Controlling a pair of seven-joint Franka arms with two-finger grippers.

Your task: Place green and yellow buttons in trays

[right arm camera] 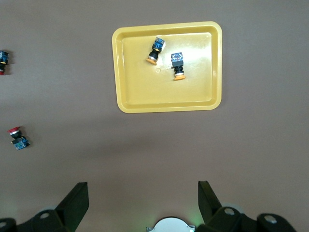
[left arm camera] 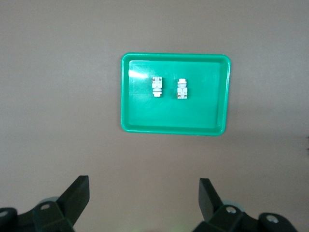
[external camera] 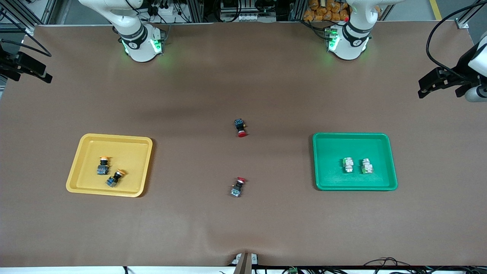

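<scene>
No readable writing is showing. Both arms are waiting high above the table, left gripper (left arm camera: 144, 193) and right gripper (right arm camera: 143, 195) spread wide, empty. Two yellow buttons (external camera: 102, 166) are lying in the yellow tray (external camera: 87, 144), two green buttons (external camera: 347, 165) in the green tray (external camera: 327, 144).

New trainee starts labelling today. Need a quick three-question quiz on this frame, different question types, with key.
1. True or false: the yellow tray holds two yellow-capped buttons.
2. How many whitish-grey buttons lie in the green tray? A) one B) two C) three
3. Fill in: the two switches lying on the bare table between the trays have ___ caps.

Extra to check: left gripper and right gripper are both open, holding nothing, the left high over the table near the green tray, the right near the yellow tray.

Key: 1 true; 2 B; 3 red.
</scene>
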